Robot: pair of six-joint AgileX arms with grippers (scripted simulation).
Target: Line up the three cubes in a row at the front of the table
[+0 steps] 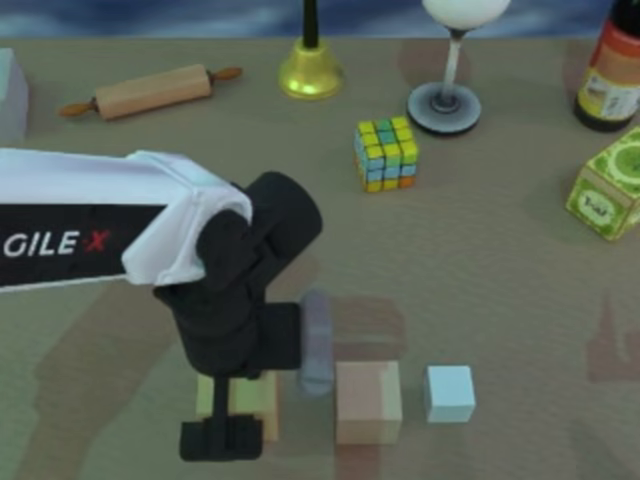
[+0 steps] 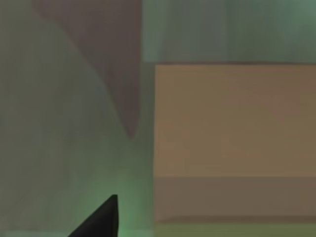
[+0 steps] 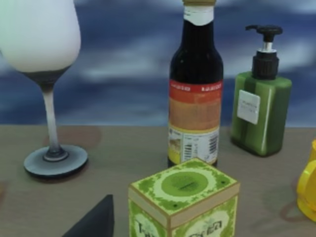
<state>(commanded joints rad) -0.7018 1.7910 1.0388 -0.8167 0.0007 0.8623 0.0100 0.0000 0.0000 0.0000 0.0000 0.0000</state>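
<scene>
Left gripper (image 1: 222, 437), grip state indiscernible, covers one tan cube (image 1: 262, 402); three cubes in row, beige (image 1: 368, 401), blue (image 1: 449, 393).

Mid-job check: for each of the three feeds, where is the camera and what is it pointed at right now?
Top view: above the table, looking down; the left arm reaches in, its left gripper over the yellowish-tan cube, with the beige cube and pale blue cube in a row.
Left wrist view: close above the table, facing the beige cube; one dark fingertip shows.
Right wrist view: low, facing the green printed box, bottle and glass; one fingertip shows.
Shared: the top and right wrist views both show the box.
</scene>
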